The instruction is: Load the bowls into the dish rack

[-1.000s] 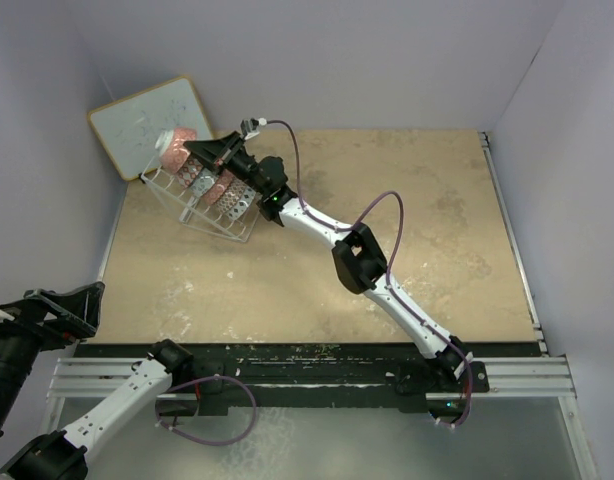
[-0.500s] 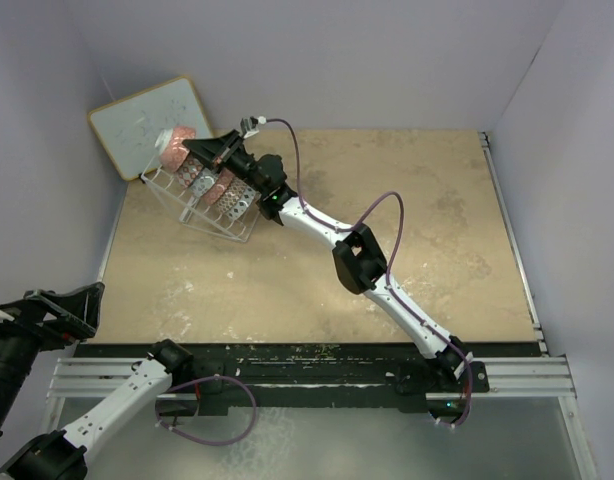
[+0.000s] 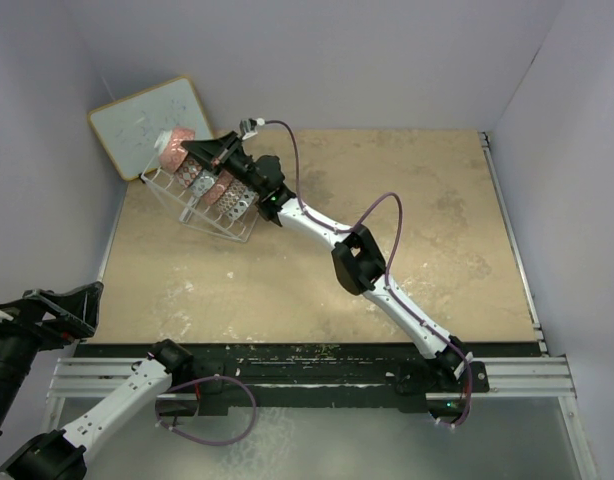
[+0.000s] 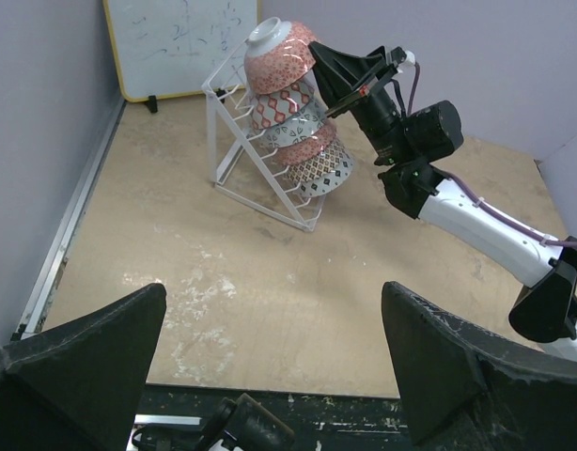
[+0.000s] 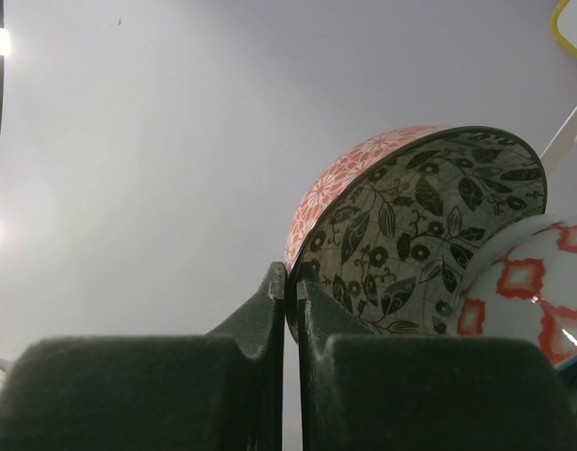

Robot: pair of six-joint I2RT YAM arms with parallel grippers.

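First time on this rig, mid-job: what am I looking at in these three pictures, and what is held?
Two robot arms stand at the near edge of the table. One picture looks down from above; the other two come from a camera on each wrist. Patterned bowls lean stacked in the white dish rack by the whiteboard. The right claw is pinched shut on the rim of the top bowl, red-pink outside, black leaves inside. The left claw hangs open at the near left, holding nothing.

The bowls (image 4: 281, 66) are glossy glazed ceramic, the dish rack (image 4: 240, 155) is smooth white-coated wire, the table (image 4: 223, 282) is a matt, scuffed sandy surface, the right gripper (image 5: 290, 282) has matt black plastic fingers (image 5: 260, 324), and the far-left-corner whiteboard (image 4: 176, 38) is glossy, yellow-framed.
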